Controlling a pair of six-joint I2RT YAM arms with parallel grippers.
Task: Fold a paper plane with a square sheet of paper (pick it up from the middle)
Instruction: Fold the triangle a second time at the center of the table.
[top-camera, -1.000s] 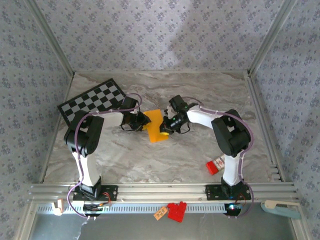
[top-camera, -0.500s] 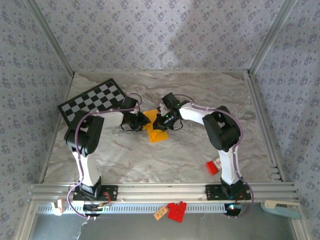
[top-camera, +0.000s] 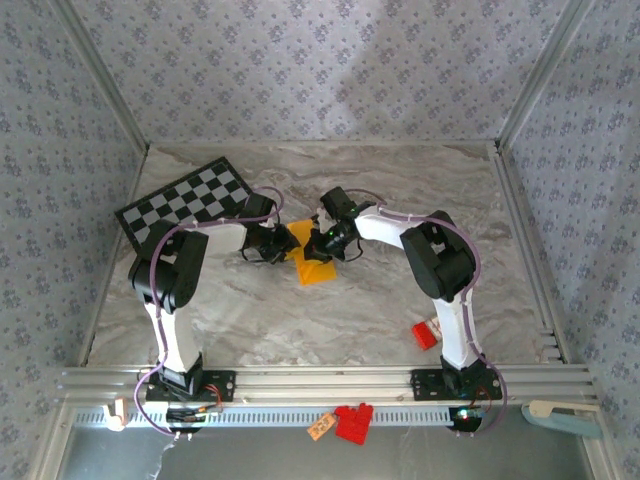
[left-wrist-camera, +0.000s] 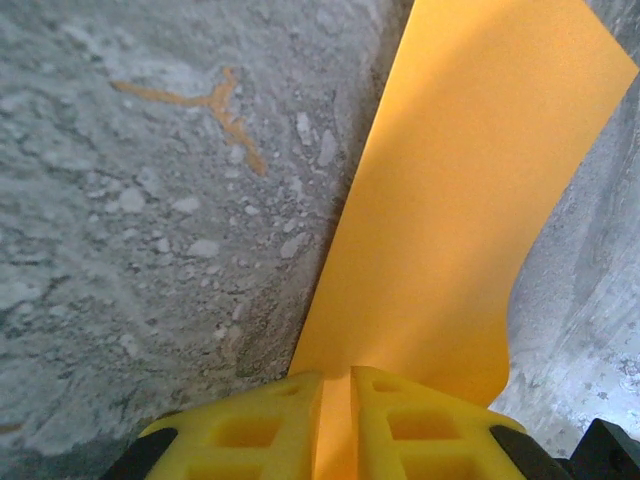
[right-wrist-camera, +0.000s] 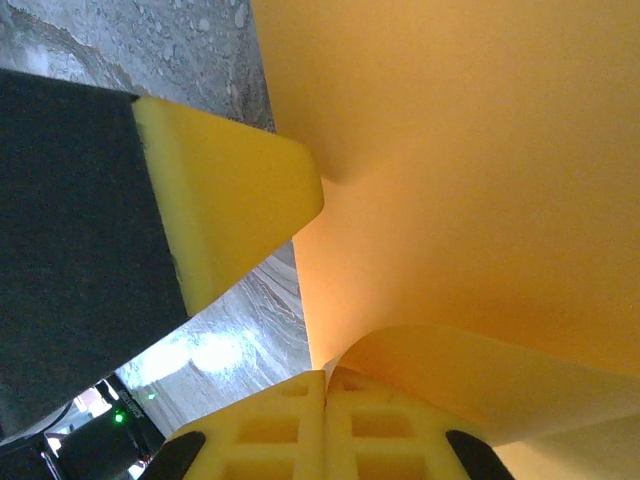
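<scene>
Item under handling: the thin orange-yellow square sheet of paper (top-camera: 316, 268) sits mid-way across the grey marbled table top (top-camera: 300, 325), between the two arms. Part of it lies low near the surface and part is lifted and bent. No dart shape is formed yet, so the task is judged to be at an early fold.

Left gripper (left-wrist-camera: 335, 388): its yellow fingers are closed onto one edge of the sheet, which runs up through the thin slit between them. Finding: pinching the paper.

Right gripper (right-wrist-camera: 325, 388): its fingers are pressed together, and a curled flap of the sheet meets their seam. Finding: judged to be pinching that flap, though the exact contact line is hard to read.

Step in hand, as judged: laying one part of the sheet over another to set a crease, with both grippers holding.

Recommendations:
- Treat the left pinch as the anchor and let the right gripper carry the flap over in a low arc
- Do not draw the two pinches apart, because paper this thin is likely to tear or slip
- Line up the edges before pressing, since a skewed first fold would spoil the centre crease
- Bring the bend down to the table top and flatten it there instead of creasing in the air

The black-and-white checkered board (top-camera: 185, 203) and the small red block (top-camera: 426, 334) lie well apart from the work and are no hindrance
</scene>
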